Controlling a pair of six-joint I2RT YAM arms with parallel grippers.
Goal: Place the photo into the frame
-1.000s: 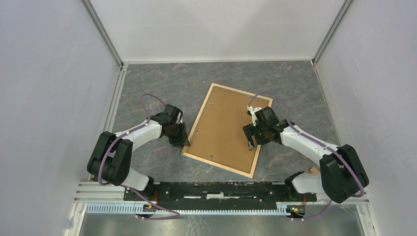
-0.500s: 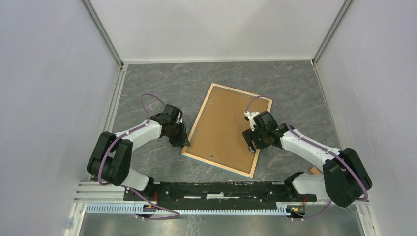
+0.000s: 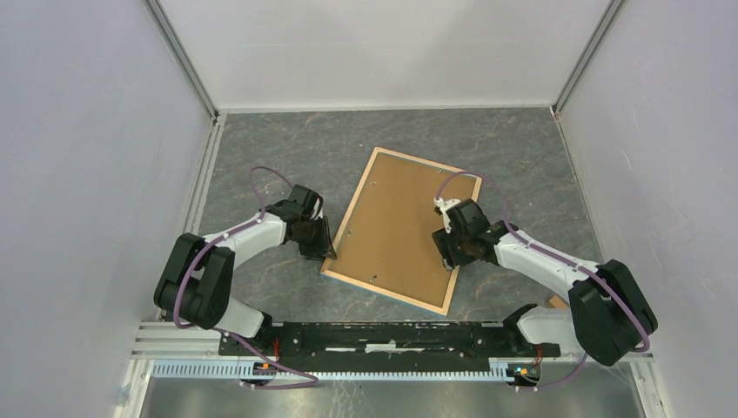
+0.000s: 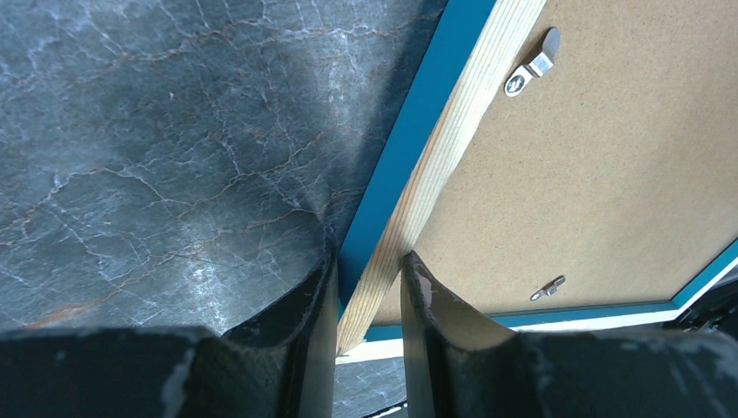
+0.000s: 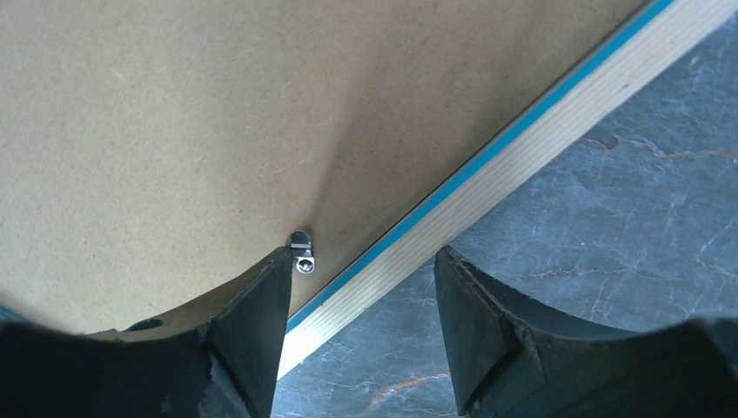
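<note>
The frame (image 3: pixel 349 210) lies face down and askew on the grey table, its light wood rim up and the brown backing board (image 3: pixel 396 226) set inside it. The photo is hidden. My left gripper (image 3: pixel 324 246) is shut on the frame's left rim near the near-left corner. In the left wrist view the wood rim (image 4: pixel 452 148) runs between the fingers of the left gripper (image 4: pixel 370 261). My right gripper (image 3: pixel 448 252) stands open astride the right rim (image 5: pixel 540 148). One finger of the right gripper (image 5: pixel 361 257) is over the board beside a metal clip (image 5: pixel 302 252), the other over the table.
Small metal clips (image 4: pixel 531 70) dot the backing board's edges. A brown piece (image 3: pixel 555 302) shows beside the right arm's base. White walls close in the table (image 3: pixel 261 148) on the left, back and right.
The right gripper has slid a little along the right rim toward the near end, and its jaws have narrowed. The left arm and the frame have stayed put.
</note>
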